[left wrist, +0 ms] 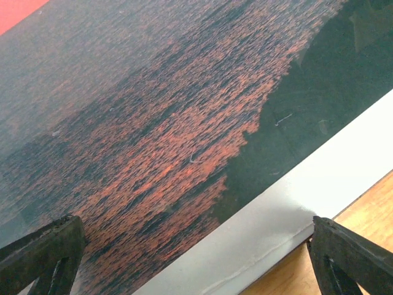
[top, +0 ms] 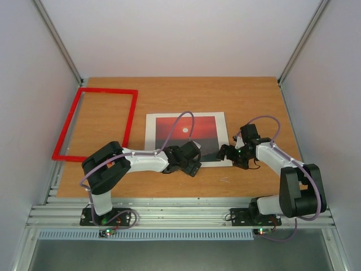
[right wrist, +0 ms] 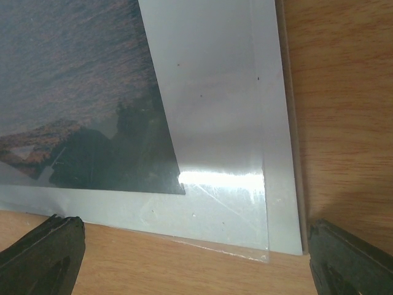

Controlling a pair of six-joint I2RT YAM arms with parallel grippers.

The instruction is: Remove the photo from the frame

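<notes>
Looking from above, I see the photo [top: 186, 131] flat mid-table, the frame [top: 131, 118] separate at its nine o'clock. Left wrist: left gripper [left wrist: 196, 258] spread wide over the print's bottom edge. Right wrist: right gripper [right wrist: 193, 246] equally wide at its corner, gripping nothing.

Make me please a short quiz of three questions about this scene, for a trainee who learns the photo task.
1. True or false: the photo lies inside the red frame.
2. At which corner of the photo are the right fingers? A) near right B) far left C) far right
3. Fill in: the left fingers and the right fingers both stand ____.
Key: 1 false, the photo lies on the table beside the empty frame; 2 A; 3 open.
</notes>
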